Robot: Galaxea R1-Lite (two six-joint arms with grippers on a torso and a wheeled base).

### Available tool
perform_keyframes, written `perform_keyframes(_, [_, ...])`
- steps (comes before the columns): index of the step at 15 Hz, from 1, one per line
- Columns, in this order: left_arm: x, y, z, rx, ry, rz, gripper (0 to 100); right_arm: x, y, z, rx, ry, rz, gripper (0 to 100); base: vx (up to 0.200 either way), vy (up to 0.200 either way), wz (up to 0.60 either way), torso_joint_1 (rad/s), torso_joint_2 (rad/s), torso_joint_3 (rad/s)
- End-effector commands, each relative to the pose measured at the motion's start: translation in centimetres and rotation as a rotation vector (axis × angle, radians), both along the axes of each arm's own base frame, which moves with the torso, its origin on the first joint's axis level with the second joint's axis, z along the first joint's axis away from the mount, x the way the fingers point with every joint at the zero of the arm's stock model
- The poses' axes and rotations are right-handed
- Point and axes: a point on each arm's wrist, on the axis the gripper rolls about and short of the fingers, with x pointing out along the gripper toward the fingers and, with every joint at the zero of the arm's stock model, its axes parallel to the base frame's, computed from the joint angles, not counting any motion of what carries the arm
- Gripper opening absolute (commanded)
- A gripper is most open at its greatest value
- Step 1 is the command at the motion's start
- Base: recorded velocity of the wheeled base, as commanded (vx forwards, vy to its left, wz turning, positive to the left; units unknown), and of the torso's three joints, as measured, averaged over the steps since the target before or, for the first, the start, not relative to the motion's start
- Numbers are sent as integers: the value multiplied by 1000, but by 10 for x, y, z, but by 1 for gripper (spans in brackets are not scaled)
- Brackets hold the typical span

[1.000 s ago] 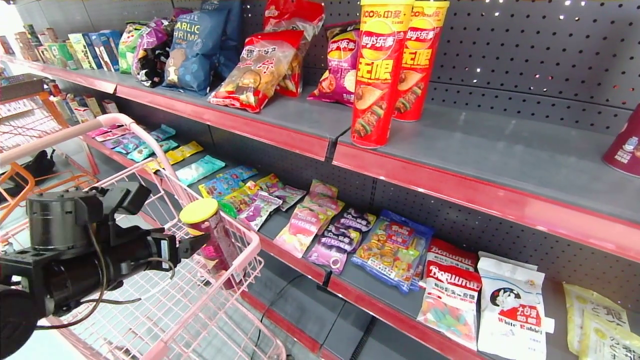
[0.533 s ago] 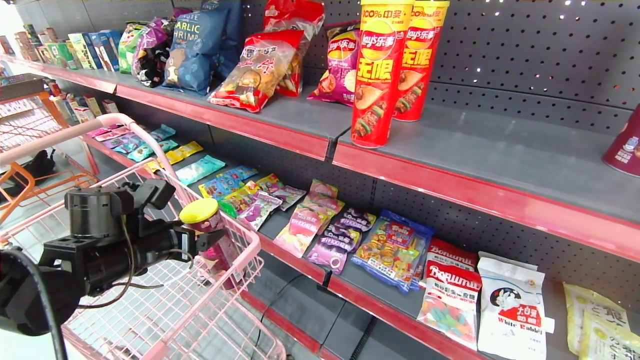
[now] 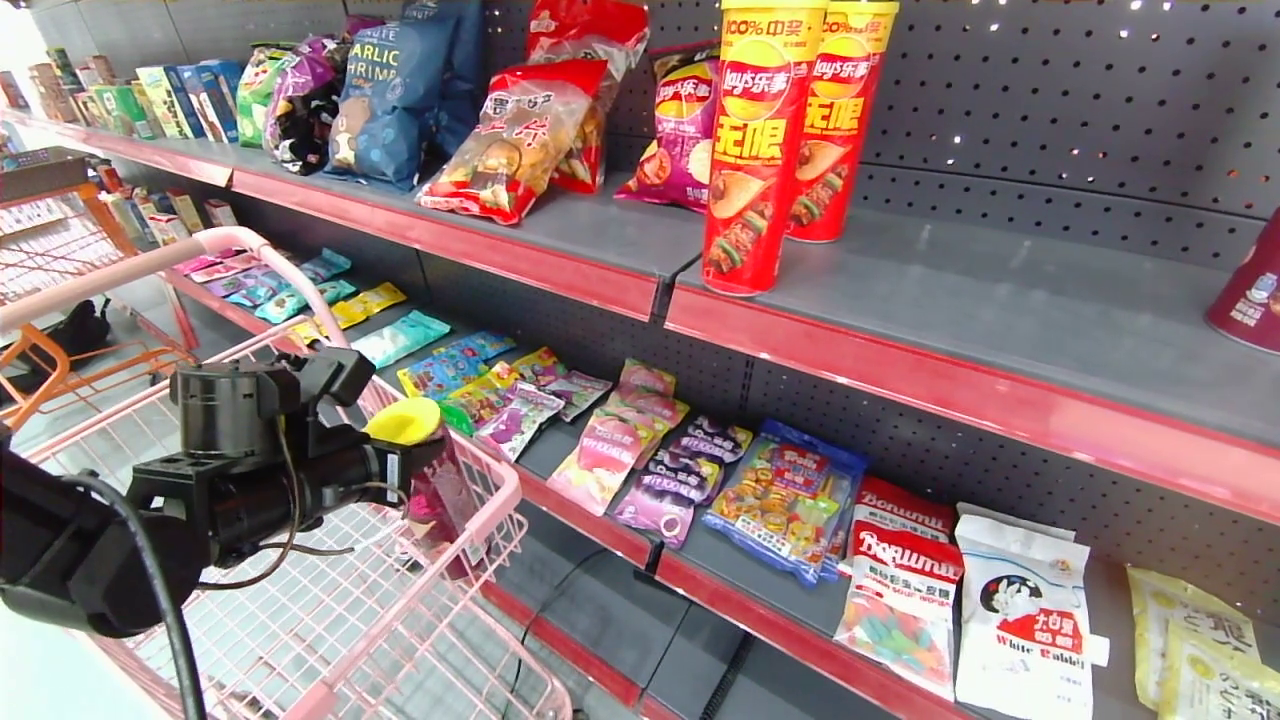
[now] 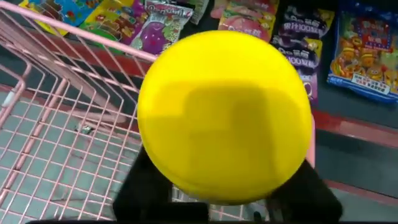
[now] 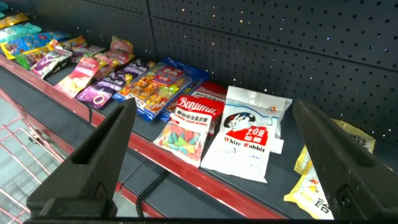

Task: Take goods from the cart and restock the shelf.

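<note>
A purple snack canister with a yellow lid (image 3: 403, 420) stands tilted in the front corner of the pink cart (image 3: 512, 500). My left gripper (image 3: 425, 472) is closing around it, one dark finger (image 4: 134, 199) on each side of the canister body below the lid (image 4: 224, 115). Over the lower shelf my right gripper (image 5: 212, 109) hangs open with nothing in it, facing a white candy bag (image 5: 245, 140). Two tall red chip canisters (image 3: 760, 150) stand on the grey upper shelf (image 3: 1000, 310).
Chip bags (image 3: 500, 140) crowd the upper shelf's left half; bare grey shelf lies right of the red canisters, up to a dark red tub (image 3: 1250, 295). Flat candy packs (image 3: 620, 450) cover the lower shelf. An orange cart (image 3: 60, 350) stands far left.
My left arm has moved right across the cart until its gripper straddles the yellow-lidded canister. The canister's lid has tipped over to a slant.
</note>
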Motion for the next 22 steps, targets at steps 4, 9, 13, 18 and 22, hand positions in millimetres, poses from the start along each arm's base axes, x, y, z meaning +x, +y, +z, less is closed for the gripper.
perform_keyframes(4, [-16, 2, -6, 1, 40, -2, 0, 0, 0, 0, 2, 2, 0, 100, 0, 0, 0, 0, 0, 0])
perform_keyframes(9, [-76, 9, 71, -60, -7, 19, 0, 0, 0, 0, 0, 2, 0, 100, 0, 0, 0, 0, 0, 0])
perform_keyframes(13, [-122, 22, 143, -115, -194, 72, 0, 0, 0, 0, 0, 0, 0, 100, 0, 0, 0, 0, 0, 0])
perform_keyframes(18, [-255, 34, 170, -115, -269, 72, 0, 0, 0, 0, -2, 2, 0, 100, 0, 0, 0, 0, 0, 0])
perform_keyframes(22, [-301, 41, 112, 23, -333, 180, 0, 0, 0, 0, 0, 2, 0, 100, 0, 0, 0, 38, -128, -84])
